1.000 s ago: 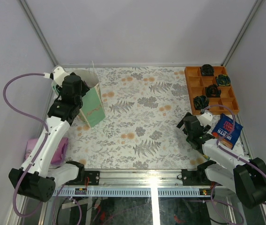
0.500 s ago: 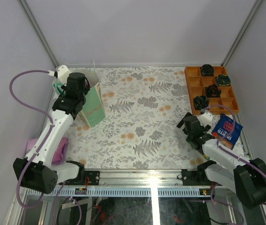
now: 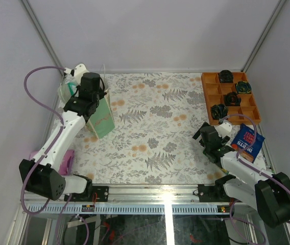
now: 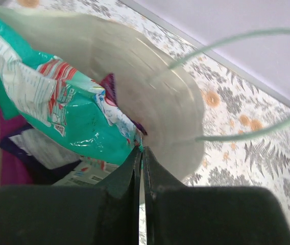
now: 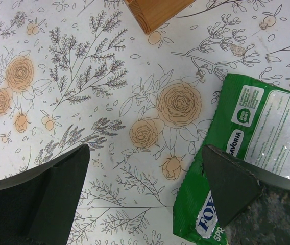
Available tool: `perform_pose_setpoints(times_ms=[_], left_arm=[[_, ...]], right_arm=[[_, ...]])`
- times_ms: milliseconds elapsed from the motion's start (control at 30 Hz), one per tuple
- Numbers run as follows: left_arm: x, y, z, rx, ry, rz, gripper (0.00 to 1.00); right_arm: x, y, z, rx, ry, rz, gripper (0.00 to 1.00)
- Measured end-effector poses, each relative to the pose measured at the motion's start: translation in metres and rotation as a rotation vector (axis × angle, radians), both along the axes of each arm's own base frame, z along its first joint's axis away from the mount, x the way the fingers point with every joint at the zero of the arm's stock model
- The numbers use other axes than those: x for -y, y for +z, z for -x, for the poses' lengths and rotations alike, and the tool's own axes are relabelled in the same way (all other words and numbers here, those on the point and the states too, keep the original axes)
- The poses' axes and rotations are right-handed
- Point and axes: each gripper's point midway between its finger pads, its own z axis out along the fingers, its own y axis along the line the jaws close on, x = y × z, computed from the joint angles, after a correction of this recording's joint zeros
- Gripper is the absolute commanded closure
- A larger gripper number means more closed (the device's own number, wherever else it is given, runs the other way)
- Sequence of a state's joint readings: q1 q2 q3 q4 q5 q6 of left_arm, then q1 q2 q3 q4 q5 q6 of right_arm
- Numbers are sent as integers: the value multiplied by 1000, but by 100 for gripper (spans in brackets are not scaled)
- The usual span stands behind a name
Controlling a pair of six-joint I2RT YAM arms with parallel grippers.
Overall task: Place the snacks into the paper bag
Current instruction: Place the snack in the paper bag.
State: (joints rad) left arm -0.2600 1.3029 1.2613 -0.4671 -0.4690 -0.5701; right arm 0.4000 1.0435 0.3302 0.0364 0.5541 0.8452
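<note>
The paper bag (image 3: 100, 113) stands upright at the back left, cream with mint-green sides. My left gripper (image 3: 81, 98) hangs over its mouth. In the left wrist view the gripper (image 4: 141, 151) is shut on the corner of a teal green-red sweets bag (image 4: 58, 109), which hangs inside the paper bag's cream wall (image 4: 160, 102). Magenta and dark packets (image 4: 30, 148) lie below it in the bag. My right gripper (image 3: 210, 139) is open and low over the table. In the right wrist view the gripper (image 5: 150, 178) has a green snack packet (image 5: 252, 148) under its right finger. The blue BURTS crisp bag (image 3: 247, 142) lies to its right.
An orange compartment tray (image 3: 209, 97) with dark round objects stands at the back right; its corner (image 5: 155, 13) shows in the right wrist view. A pink item (image 3: 67, 162) lies at the left edge by the left arm. The bag's string handles (image 4: 247, 35) arch over its mouth.
My left arm has swung back and to the right over the paper bag's mouth, still holding the sweets bag. The right arm has not moved.
</note>
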Motion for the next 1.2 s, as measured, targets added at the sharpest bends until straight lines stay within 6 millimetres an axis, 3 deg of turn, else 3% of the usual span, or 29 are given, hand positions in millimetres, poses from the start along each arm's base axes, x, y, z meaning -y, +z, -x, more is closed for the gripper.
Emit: perform_pose_setpoints(times_ms=[167, 367, 400, 567, 733, 900, 1067, 1200], left_arm=[[25, -9, -6, -28, -79, 3, 100], [31, -10, -11, -41, -98, 19, 100], [32, -10, -12, -43, -99, 23, 98], [33, -10, -13, -45, -101, 40, 68], [30, -4, -9, -35, -95, 41, 62], [25, 23, -2, 6, -83, 39, 56], [25, 65, 12, 99, -89, 58, 52], [39, 95, 28, 168, -130, 72, 49]], right_arm=[[0, 0, 0, 0, 0, 0, 1], [0, 0, 0, 0, 0, 0, 1], [0, 0, 0, 0, 0, 0, 1], [0, 0, 0, 0, 0, 0, 1], [0, 0, 0, -1, 0, 0, 1], [0, 0, 0, -2, 0, 1, 1], [0, 0, 0, -2, 0, 1, 1], [0, 0, 0, -2, 0, 1, 1]])
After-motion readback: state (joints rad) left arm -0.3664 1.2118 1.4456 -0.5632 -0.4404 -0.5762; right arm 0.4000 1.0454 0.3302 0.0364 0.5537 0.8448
